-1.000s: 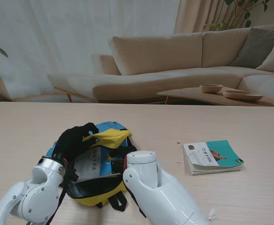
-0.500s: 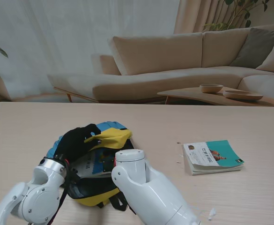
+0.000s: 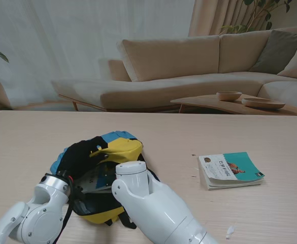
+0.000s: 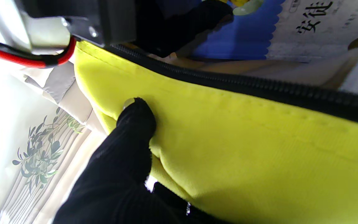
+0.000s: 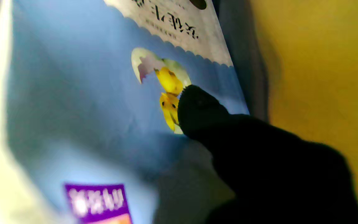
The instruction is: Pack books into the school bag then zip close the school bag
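Observation:
The blue and yellow school bag (image 3: pixel 119 140) lies open on the table, left of the middle. My left hand (image 3: pixel 79 155), in a black glove, is shut on the bag's yellow flap (image 4: pixel 244 146) and holds it up, with one finger (image 4: pixel 134 130) pressed on the cloth beside the black zipper (image 4: pixel 259 85). A blue and white book (image 3: pixel 100 179) sits partly inside the opening. My right hand is hidden in the bag behind its white forearm (image 3: pixel 148 203). In the right wrist view one black finger (image 5: pixel 225 130) lies on the book's cover (image 5: pixel 89 102), next to the yellow lining (image 5: pixel 322 77).
A second book (image 3: pixel 230 170) with a teal and white cover lies flat on the table to the right of the bag. The bag's black straps (image 3: pixel 128 221) trail near the table's front edge. Beyond the table stand a sofa and a low table with bowls.
My right forearm has swung left and pushed deeper into the bag's opening. The left hand and the yellow flap have shifted slightly, and less of the book shows.

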